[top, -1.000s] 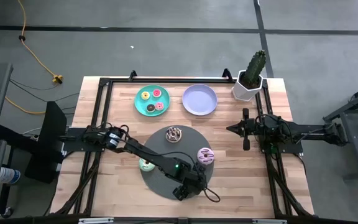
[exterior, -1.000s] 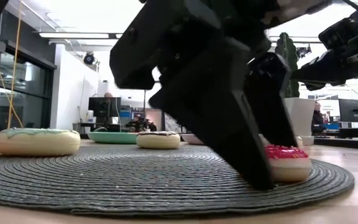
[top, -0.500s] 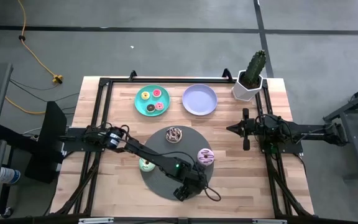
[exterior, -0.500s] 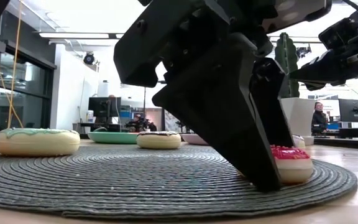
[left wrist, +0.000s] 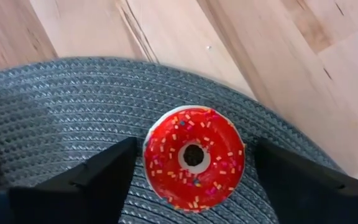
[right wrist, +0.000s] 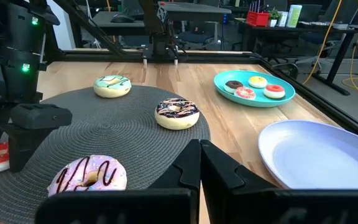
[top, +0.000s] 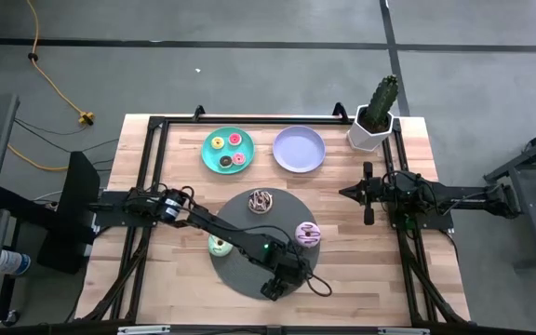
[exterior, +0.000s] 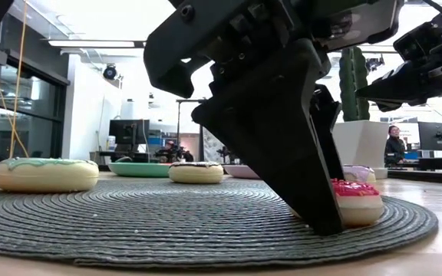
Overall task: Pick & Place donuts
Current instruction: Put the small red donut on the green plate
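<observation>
We see the left gripper (left wrist: pixel 191 171) spread wide around a glossy red donut (left wrist: pixel 194 158) with coloured sprinkles, fingers (left wrist: pixel 98 177) clear of its sides, at the near edge of the round, woven grey mat (top: pixel 249 270). Farther across that mat lie a pink-striped donut (top: pixel 306 233), a green-iced donut (top: pixel 219 246) and a chocolate-sprinkled donut (top: pixel 261 200). Beyond it, a teal plate (top: pixel 214 156) holds four small donuts beside a lilac plate (top: pixel 299 149). The right gripper (top: pixel 368 194) waits closed, empty, right of the mat.

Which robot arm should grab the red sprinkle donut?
Probably the left. The left gripper is open right around the red donut on the grey mat. The right gripper waits across the table.
</observation>
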